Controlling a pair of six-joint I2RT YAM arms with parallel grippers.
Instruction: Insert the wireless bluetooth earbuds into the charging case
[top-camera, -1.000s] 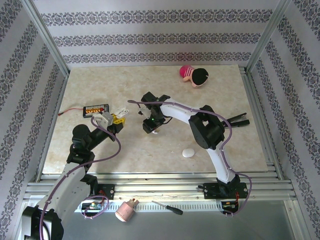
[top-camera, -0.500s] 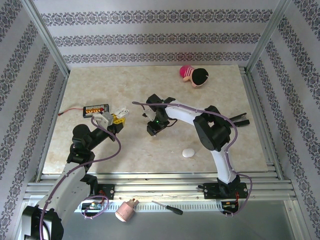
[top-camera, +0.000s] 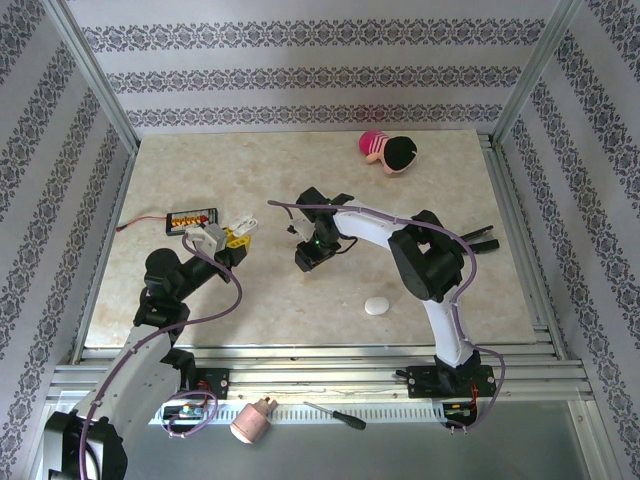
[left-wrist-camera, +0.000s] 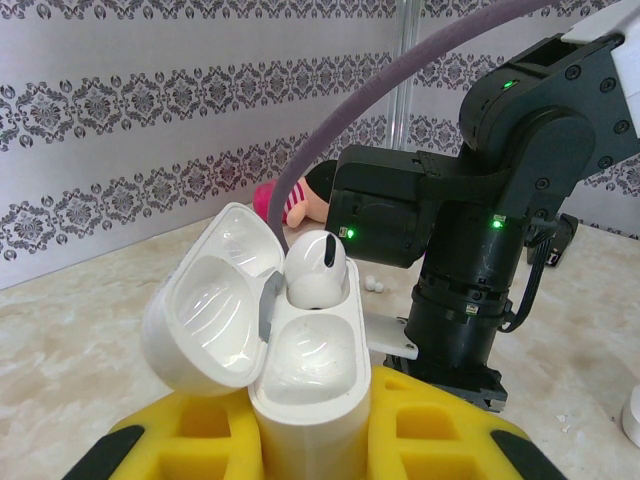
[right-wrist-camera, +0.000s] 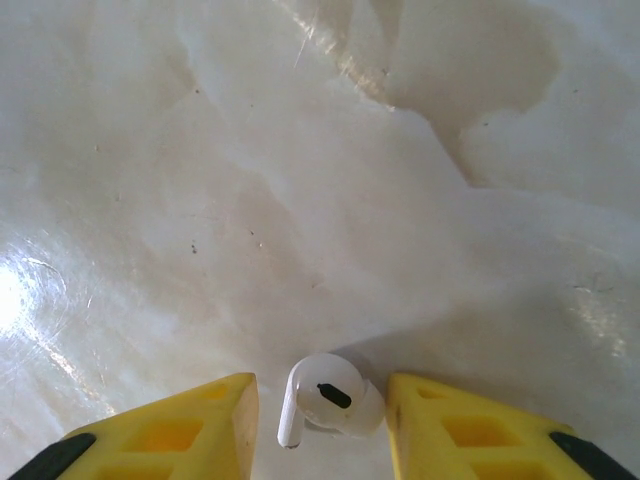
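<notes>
White plastic makes up the charging case (left-wrist-camera: 305, 400), and the left wrist view shows it up close. The left pincer (left-wrist-camera: 310, 445) is closed tight on it, with a yellow finger on each side. The case stands upright, and its lid (left-wrist-camera: 205, 310) hangs open to the left. One earbud (left-wrist-camera: 316, 270) sits in the far hole. The near hole (left-wrist-camera: 305, 355) is empty. Behind the case is the black wrist of the right arm (left-wrist-camera: 470, 250), with small green lights on it.

From the top view, the case is a small white bit in the left pincer (top-camera: 228, 237), and its inside is too small to make out. That view shows how the arms stand. The right pincer (top-camera: 308, 258) points down near the middle of the table (top-camera: 200, 160), close to the left pincer. A white pebble shape (top-camera: 376, 306) lies alone nearer the front edge. A pink and black toy (top-camera: 388, 150) lies at the far side.

The right wrist view shows a second earbud (right-wrist-camera: 335, 395) between the yellow fingers of the right pincer (right-wrist-camera: 320, 405). This pincer is partly open. The second earbud touches the right finger, and a thin gap shows beside the left finger. I cannot tell if it is squeezed or just sitting between them.
</notes>
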